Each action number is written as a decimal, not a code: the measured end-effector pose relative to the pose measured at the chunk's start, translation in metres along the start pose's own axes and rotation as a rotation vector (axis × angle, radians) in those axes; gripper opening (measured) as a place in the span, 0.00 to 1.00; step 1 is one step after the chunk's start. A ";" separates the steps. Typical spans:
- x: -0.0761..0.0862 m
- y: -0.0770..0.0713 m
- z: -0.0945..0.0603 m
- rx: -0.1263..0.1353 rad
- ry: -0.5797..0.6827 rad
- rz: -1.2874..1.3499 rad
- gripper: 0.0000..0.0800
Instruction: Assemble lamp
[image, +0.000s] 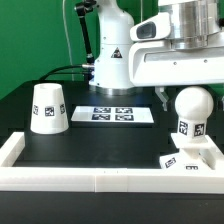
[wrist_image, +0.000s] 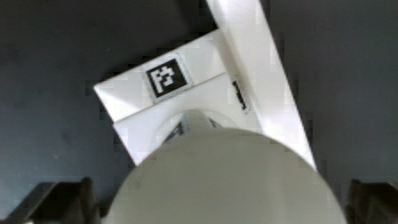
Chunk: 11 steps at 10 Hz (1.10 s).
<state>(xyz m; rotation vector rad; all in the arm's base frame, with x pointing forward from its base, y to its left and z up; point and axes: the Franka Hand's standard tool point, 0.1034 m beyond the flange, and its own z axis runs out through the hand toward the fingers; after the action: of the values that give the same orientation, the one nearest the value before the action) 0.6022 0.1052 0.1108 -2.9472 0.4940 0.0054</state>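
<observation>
A green curtain (image: 30, 40) hangs behind a black table top (image: 110, 140) that has a low white border wall (image: 90, 180). The white ball-shaped plastic bulb (image: 190, 104) stands upright on the small square flat white base (image: 195, 158), near the wall at the exterior view's right. The gripper (wrist_image: 214, 198) is over the ball. Its fingers (wrist_image: 59, 198) are apart on both sides and seem not to touch it. I judge the step is fixing the bulb into the base: close centred on the ball, keep it vertical, and turn gently. The white truncated-cone shade (image: 46, 107) stands well apart. No words are readable, only black square tags (wrist_image: 166, 78) on the parts and on the marker board (image: 122, 114).
</observation>
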 end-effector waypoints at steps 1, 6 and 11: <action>0.000 0.000 0.000 0.000 0.000 -0.056 0.87; 0.005 -0.002 -0.001 -0.089 0.071 -0.639 0.87; 0.005 -0.003 0.001 -0.129 0.044 -1.073 0.87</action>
<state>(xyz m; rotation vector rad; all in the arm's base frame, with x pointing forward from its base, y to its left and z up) 0.6077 0.1063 0.1102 -2.9223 -1.1275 -0.1504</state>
